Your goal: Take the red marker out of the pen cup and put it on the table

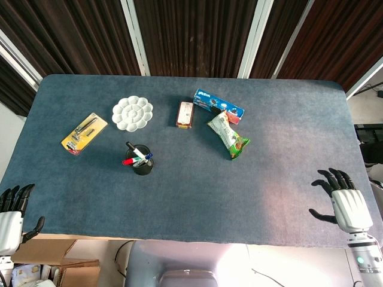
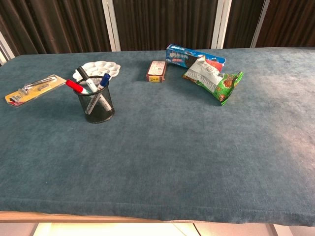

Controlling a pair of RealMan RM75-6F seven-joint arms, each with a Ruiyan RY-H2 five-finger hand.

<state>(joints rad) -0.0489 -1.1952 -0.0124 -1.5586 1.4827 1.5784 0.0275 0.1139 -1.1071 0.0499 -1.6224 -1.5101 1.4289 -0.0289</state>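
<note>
The red marker (image 2: 75,86) is seen leaning leftward in the cup (image 2: 97,104), packed beside a black marker (image 2: 82,73) and a blue marker (image 2: 103,80). A palette (image 1: 132,113) lies just behind the cup, a carded tool (image 1: 84,133) to its left, and a small box (image 1: 185,114) and snack packs (image 1: 228,135) to its right on the worktop (image 1: 239,197). Both robot hands, left (image 1: 12,216) and right (image 1: 344,199), are held spread and empty at the near edge, well apart from the marker.

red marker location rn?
In the pen cup on the table's left half, the red marker leans left, just in front of the white palette.
</note>
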